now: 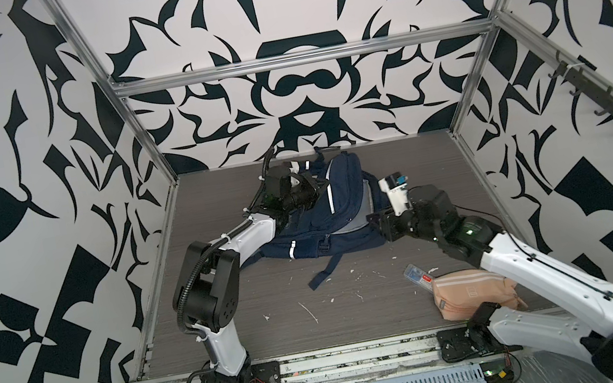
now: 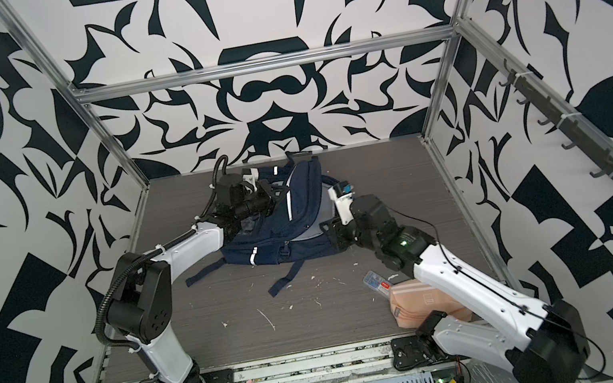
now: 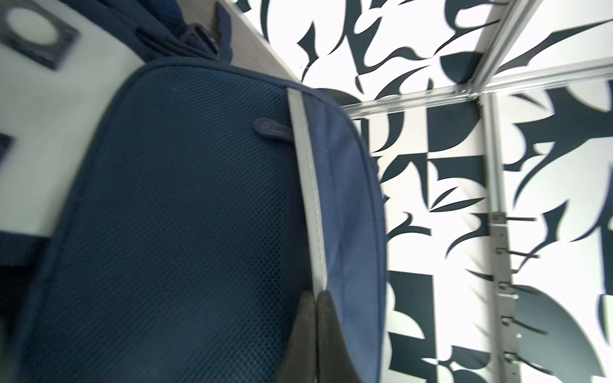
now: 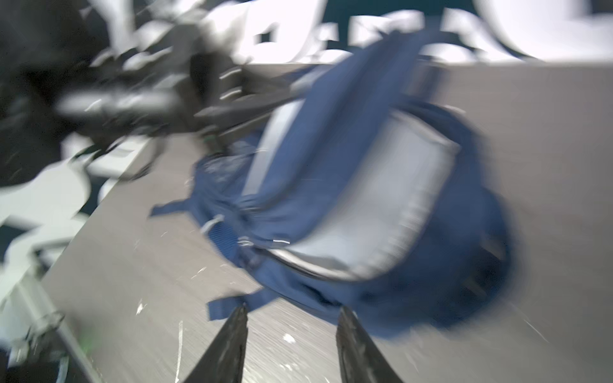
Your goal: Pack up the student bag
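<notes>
- The student bag [image 1: 326, 218] lies at the back middle of the grey counter [image 1: 272, 299], its top flap lifted.
- The left hand [image 3: 315, 300] is clamped on this flap, beside a grey stripe [image 3: 308, 185].
- The right hand [image 4: 293, 308], fingers apart, holds nothing and hovers just beside the bag.
- A peach-pink pouch [image 1: 469, 291] and a clear plastic case [image 1: 419, 272] lie front right, well apart from the bag.

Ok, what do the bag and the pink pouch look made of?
Bag: navy woven fabric, matte, one panel an open mesh weave; stripe looks like glossy grey reflective tape, stitched on. Pouch: soft peach cloth, matte, sagging; exact fibre unclear.
</notes>
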You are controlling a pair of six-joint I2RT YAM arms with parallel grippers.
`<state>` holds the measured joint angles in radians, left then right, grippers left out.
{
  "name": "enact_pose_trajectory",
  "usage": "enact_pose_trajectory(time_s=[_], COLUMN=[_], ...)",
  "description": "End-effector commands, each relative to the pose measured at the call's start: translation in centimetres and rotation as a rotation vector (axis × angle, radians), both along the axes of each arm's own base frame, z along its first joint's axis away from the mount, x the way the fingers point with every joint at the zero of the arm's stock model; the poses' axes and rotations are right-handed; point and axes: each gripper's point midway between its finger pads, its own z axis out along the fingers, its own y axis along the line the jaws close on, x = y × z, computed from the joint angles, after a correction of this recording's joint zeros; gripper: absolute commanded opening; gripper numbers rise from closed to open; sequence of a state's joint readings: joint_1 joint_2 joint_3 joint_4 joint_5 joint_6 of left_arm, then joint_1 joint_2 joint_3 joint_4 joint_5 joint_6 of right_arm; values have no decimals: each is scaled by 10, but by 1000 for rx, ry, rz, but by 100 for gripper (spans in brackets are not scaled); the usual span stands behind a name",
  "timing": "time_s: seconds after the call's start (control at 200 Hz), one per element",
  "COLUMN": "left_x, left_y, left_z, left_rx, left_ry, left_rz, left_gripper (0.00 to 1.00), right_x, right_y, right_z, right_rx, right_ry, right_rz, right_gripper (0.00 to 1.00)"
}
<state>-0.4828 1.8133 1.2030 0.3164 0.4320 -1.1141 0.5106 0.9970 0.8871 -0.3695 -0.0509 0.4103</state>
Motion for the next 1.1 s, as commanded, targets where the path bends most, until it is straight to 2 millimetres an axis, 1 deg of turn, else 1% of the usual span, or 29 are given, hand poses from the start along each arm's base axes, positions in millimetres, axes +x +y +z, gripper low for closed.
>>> enact_pose_trajectory(time_s=[0.0, 0.055, 0.085, 0.17, 0.21, 0.255, 0.34, 0.355, 0.36, 0.375, 0.395, 0.41, 0.43, 0.455, 0.525, 0.555, 0.57, 0.58, 0.63, 0.67, 0.76, 0.805, 0.86, 0.9, 0.945, 0.99, 1.095], left_x=[-8, -7, -8, -8, -8, -9, -13, -14, -14, -16, -18, -19, -22, -26, -40, -48, -53, -57, -75, -92, -128, -150, -177, -197, -217, -232, -252], left_y=[11, 8, 6, -4, -9, -15, -20, -21, -21, -21, -21, -22, -22, -23, -25, -28, -29, -29, -34, -40, -54, -63, -76, -85, -96, -106, -128], left_z=[-16, -19, -21, -29, -32, -35, -36, -37, -36, -35, -34, -32, -29, -27, -17, -12, -11, -9, -5, -2, -1, -2, -1, -2, -7, -16, -45], left_rx=[106, 108, 113, 111, 101, 90, 100, 108, 110, 119, 132, 141, 155, 174, 237, 271, 290, 304, 373, 416, 432, 431, 433, 420, 394, 378, 396], left_ry=[-32, -39, -40, -47, -54, -61, -92, -99, -104, -112, -124, -136, -151, -168, -225, -259, -266, -279, -326, -363, -360, -351, -381, -390, -363, -312, -173], left_rz=[-42, -52, -61, -95, -115, -135, -171, -178, -180, -188, -200, -210, -224, -244, -309, -341, -358, -371, -435, -492, -624, -702, -798, -865, -931, -973, -998], left_gripper=[0, 0, 0, 0, 6, 16, 44, 49, 49, 53, 59, 63, 68, 74, 83, 84, 91, 92, 94, 98, 97, 96, 96, 97, 97, 94, 91], right_x=[-19, -29, -34, -46, -51, -57, -65, -65, -65, -66, -65, -64, -63, -61, -53, -49, -46, -44, -36, -28, -11, -2, 7, 14, 21, 25, 37], right_y=[-68, -94, -104, -120, -124, -129, -136, -137, -137, -138, -138, -139, -139, -140, -141, -141, -141, -141, -142, -143, -149, -155, -166, -178, -192, -203, -223], right_z=[-9, -7, -5, 4, 6, 7, 13, 14, 15, 16, 19, 19, 22, 24, 28, 30, 30, 30, 30, 27, 15, 9, 1, -4, -8, -12, -18], right_rx=[-39, -47, -48, -44, -53, -72, -75, -72, -71, -67, -59, -55, -48, -42, -37, -32, -30, -28, -26, -24, 17, 65, 130, 176, 216, 245, 263], right_ry=[221, 292, 317, 366, 394, 423, 441, 440, 439, 438, 433, 432, 427, 420, 405, 394, 387, 385, 372, 371, 395, 404, 411, 407, 401, 395, 381], right_rz=[-288, -388, -424, -491, -510, -534, -583, -591, -594, -600, -609, -615, -620, -628, -643, -645, -646, -647, -647, -643, -638, -646, -664, -692, -722, -748, -780], right_gripper=[47, 47, 47, 50, 50, 50, 51, 54, 56, 61, 63, 68, 70, 72, 74, 75, 76, 77, 81, 82, 83, 84, 84, 84, 84, 84, 85])
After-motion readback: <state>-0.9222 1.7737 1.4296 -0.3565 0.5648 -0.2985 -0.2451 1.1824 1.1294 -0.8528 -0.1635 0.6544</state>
